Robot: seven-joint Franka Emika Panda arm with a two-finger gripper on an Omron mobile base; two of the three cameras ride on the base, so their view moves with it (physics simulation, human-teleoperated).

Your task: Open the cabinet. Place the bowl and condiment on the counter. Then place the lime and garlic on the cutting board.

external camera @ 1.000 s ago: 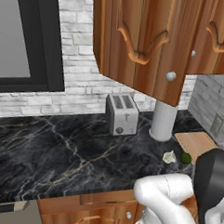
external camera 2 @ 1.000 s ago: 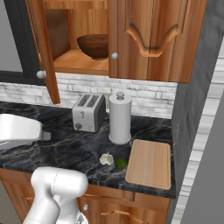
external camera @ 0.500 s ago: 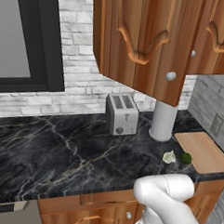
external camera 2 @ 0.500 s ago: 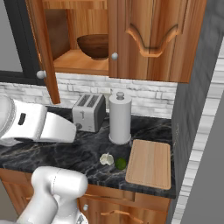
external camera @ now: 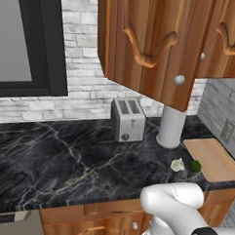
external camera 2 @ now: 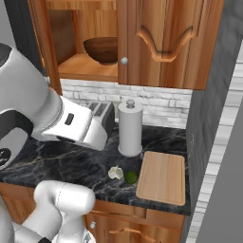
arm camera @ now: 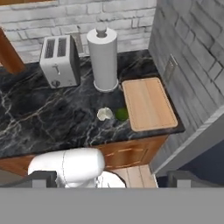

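The cabinet has its left door swung open, and the dark wooden bowl sits on its lower shelf. The condiment is out of view. The garlic and the lime lie side by side on the black counter, just left of the bare cutting board. The same garlic, lime and cutting board appear in the right base view. My gripper hangs high over the counter's front edge, open, with nothing between its fingertips.
A silver toaster and a tall paper-towel roll stand at the back against the brick wall. A grey side wall bounds the counter beyond the board. My white arm crosses in front of the toaster. A dark-framed window is at the left.
My arm has swung rightward across the right base view, now covering part of the toaster, and its dark part now shows at the bottom right of the left base view. Bowl, garlic, lime and board have not moved.
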